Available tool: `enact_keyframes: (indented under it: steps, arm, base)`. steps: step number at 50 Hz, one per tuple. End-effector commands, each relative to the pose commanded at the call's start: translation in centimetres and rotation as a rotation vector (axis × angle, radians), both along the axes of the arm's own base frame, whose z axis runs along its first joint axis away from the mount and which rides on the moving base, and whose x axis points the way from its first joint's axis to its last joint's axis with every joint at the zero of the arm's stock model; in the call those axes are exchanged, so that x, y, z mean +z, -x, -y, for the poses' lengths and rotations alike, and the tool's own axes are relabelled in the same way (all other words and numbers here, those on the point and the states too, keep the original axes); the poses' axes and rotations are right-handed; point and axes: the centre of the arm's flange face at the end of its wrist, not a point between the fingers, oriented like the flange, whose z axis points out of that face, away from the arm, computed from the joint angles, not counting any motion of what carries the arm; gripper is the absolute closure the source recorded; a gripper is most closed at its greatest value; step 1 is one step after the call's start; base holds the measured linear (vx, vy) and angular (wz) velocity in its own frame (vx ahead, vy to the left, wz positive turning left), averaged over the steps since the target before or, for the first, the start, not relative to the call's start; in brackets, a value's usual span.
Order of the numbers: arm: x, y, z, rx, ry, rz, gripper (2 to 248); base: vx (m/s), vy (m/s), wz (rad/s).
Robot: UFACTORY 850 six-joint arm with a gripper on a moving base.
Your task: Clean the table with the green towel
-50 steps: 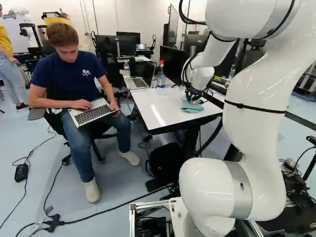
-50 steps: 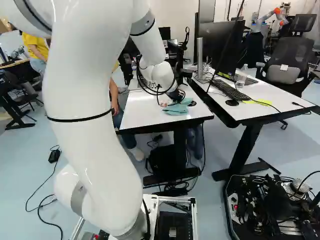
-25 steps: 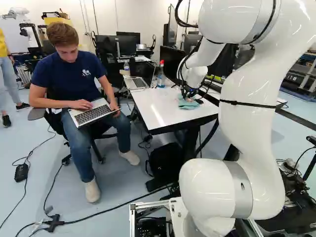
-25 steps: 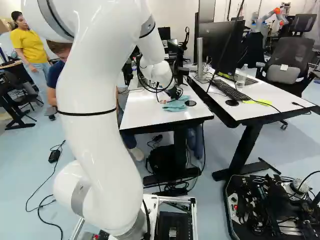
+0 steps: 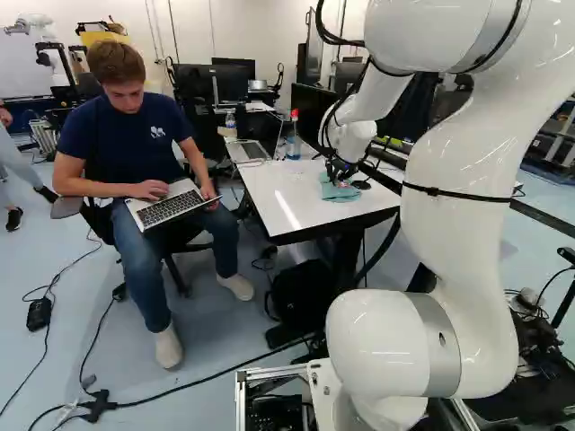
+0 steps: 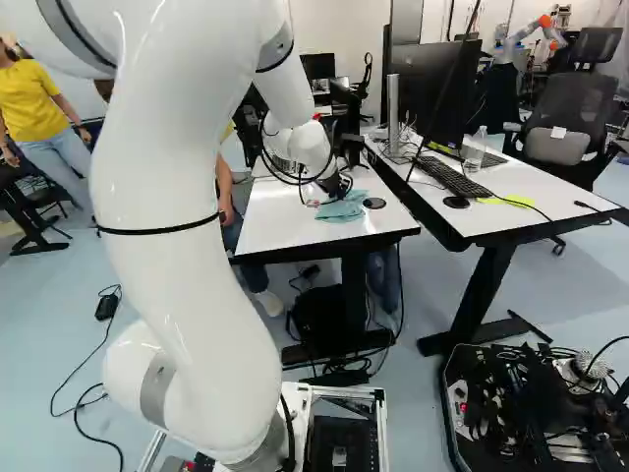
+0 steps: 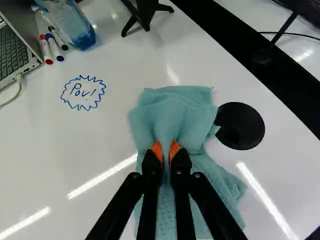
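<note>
My gripper (image 5: 338, 172) is low over the white table (image 5: 296, 214), at its side toward the arm in the left base view. Fingers pinch a raised fold of the green towel (image 5: 341, 192). Seen from the wrist, the gripper (image 7: 166, 151) is shut on the towel (image 7: 175, 112), an orange pad on either side of the cloth. The rumpled towel lies on the tabletop, spreading ahead of and under the fingers. A blue ink drawing (image 7: 83, 93) with a jagged outline marks the bare surface beside it.
A black disc (image 7: 240, 126) adjoins the towel. Several markers (image 7: 52, 46), a blue-tinted bottle (image 7: 75, 30), a laptop (image 7: 14, 52) and a small black stand (image 7: 145, 12) are farther ahead. A second desk (image 6: 511, 211) adjoins the table. Another robot (image 6: 521, 37) stands far back.
The arm has swung and my gripper has shifted with the towel in it, leftward in the right base view. The black disc, partly covered earlier, shows more fully now. The base has not moved.
</note>
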Motion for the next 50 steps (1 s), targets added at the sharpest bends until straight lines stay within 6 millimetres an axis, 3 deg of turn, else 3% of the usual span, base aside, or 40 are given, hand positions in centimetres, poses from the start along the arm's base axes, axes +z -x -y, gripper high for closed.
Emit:
enact_keyframes:
  steps: [32,41,50]
  arm:
    - [0.2,5.9,0.9,-0.042,-0.005,-0.022,214]
    - [0.2,6.1,2.2,-0.068,-0.005,-0.021,214]
    - [0.1,5.1,3.5,-0.089,-0.004,-0.017,214]
  base:
    - [0.0,0.0,0.0]
    - [0.0,0.0,0.0]
    - [0.0,0.0,0.0]
